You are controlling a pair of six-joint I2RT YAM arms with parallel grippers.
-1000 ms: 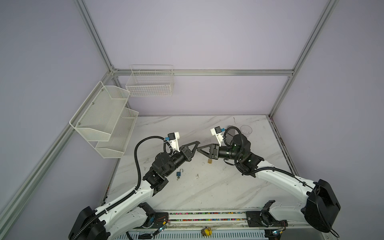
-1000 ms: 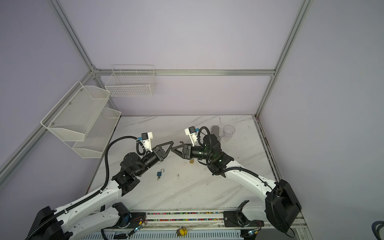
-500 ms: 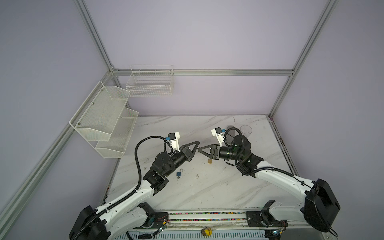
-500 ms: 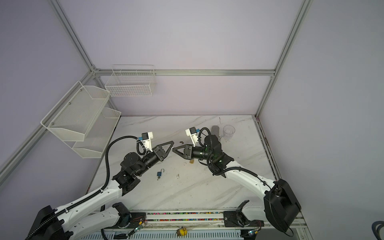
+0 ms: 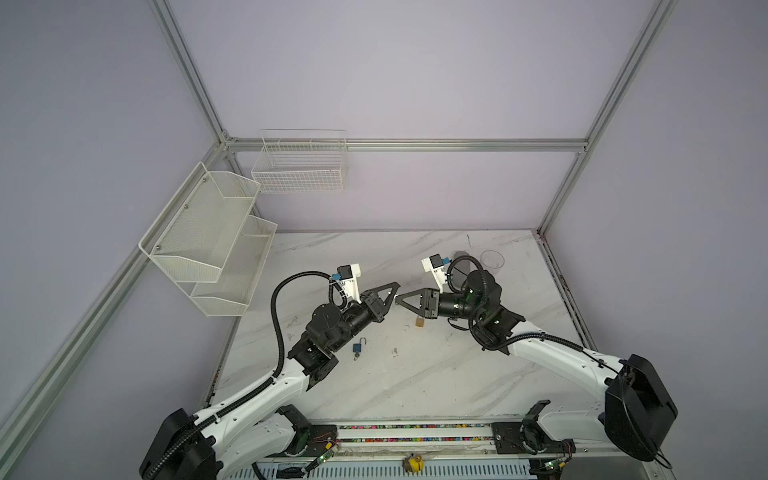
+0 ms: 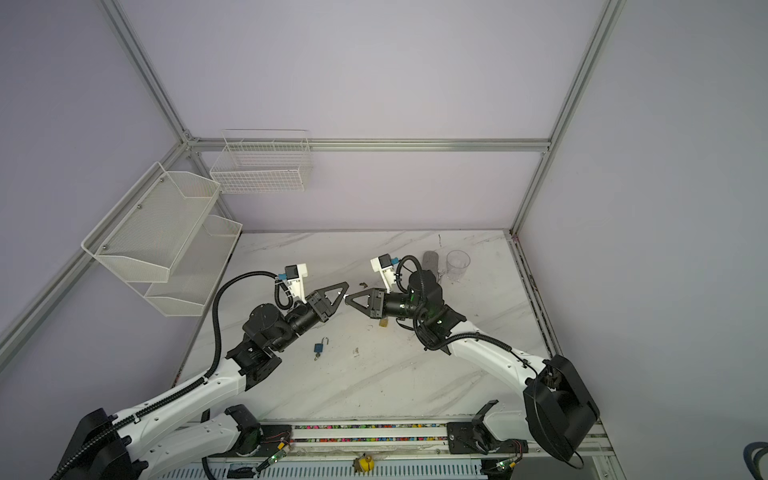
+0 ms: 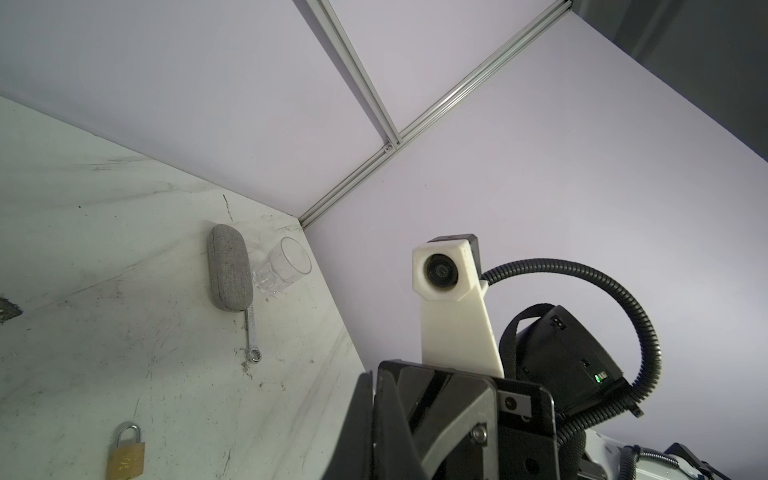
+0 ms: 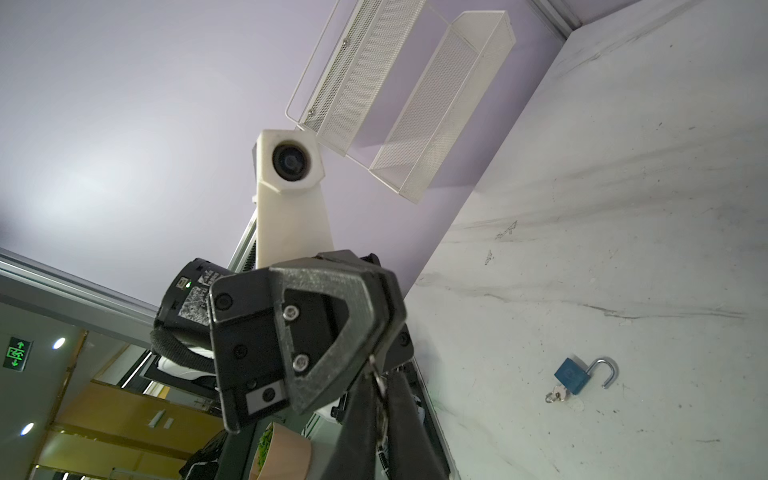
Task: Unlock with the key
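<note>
**A:** How is the left end effector found?

**B:** It is seen shut, raised clear of the tabletop. The key is pinched at its tip.

**A:** And the right end effector?

**B:** It is closed to a narrow slit on that same key. In the right wrist view the key and its ring are seen between the two fingers. In both top views the two tips are met point to point, in the air over the middle of the tabletop.

**A:** Where is the lock placed?

**B:** The brass padlock is laid on the tabletop under the right wrist, touched by nothing. Its shackle is shown closed in the left wrist view. The blue padlock is laid near the left arm with its shackle swung open, and a second key is seen at its base.

**A:** What is changed from a second ago?

**B:** The right jaws were parted then, with the tip of the left end effector just before them. They have since been brought together on the key. The left end effector is found shut as before, and hardly any shift of either arm can be made out. Both padlocks are found where they were.
</note>
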